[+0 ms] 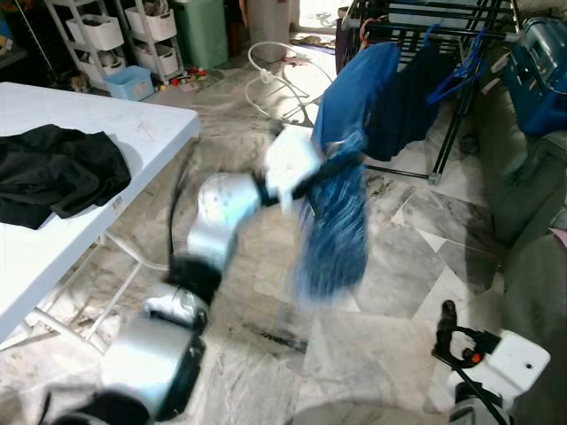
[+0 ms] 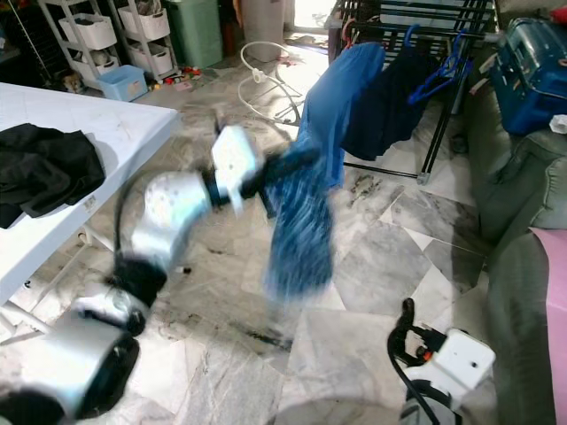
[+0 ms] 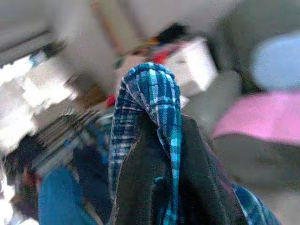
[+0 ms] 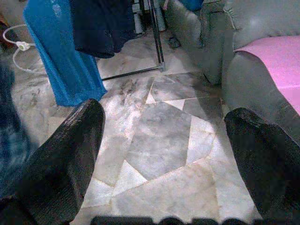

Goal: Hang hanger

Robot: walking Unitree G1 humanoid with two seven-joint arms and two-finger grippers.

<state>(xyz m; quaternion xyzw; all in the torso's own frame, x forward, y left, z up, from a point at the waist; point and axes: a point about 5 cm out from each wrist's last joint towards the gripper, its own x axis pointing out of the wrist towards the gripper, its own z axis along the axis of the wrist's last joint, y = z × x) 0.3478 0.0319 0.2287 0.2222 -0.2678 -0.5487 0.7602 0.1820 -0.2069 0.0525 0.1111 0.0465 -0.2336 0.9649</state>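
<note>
Plaid garment (image 1: 335, 226) hung pinched in left gripper (image 1: 332, 164); we saw right gripper (image 4: 164, 154) spread wide, lower right.

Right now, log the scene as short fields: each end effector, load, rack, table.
left end effector: raised toward the rack, shut on plaid garment
plaid garment: hangs from it, blurred
right end effector: low, open, empty
rack: black, ahead, holds blue shirt and dark garment
table: white, left, black cloth on it
</note>
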